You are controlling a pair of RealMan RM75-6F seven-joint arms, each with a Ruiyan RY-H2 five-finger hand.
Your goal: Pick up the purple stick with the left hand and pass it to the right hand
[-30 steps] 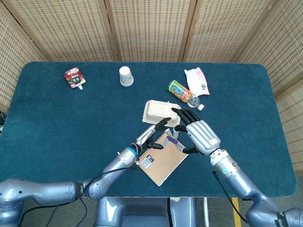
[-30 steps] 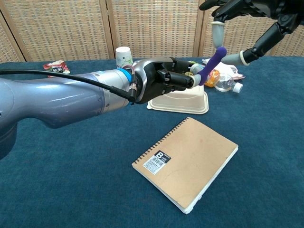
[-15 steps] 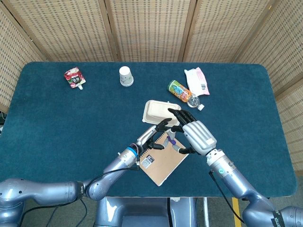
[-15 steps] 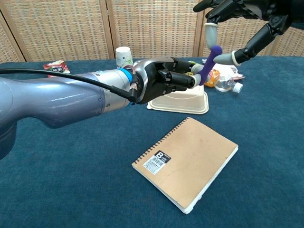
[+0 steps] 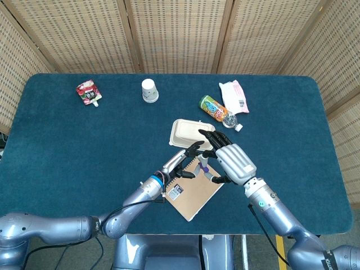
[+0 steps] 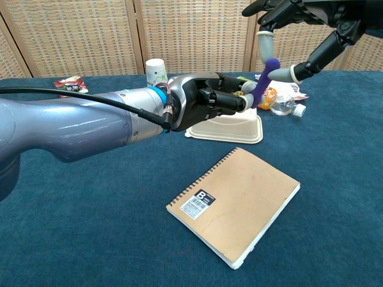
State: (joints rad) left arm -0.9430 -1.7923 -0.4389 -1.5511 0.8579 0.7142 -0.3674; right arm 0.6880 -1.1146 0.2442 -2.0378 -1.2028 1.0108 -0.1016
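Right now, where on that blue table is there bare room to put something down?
The near-left stretch of the table is bare, below the red pouch and paper cup. The right edge, past the bottle and white packet, is bare too. The middle is crowded: food box, notebook and both hands.

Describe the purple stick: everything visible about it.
The purple stick is a slim, smooth rod, matte purple, with a rounded upper end. It is off the table, tilted up and to the right in the chest view. The left hand holds its lower end in its fingertips. Its top sits between two fingers of the right hand, spread above it; whether they touch it is unclear. Below it lie a white clamshell box and a brown spiral notebook.
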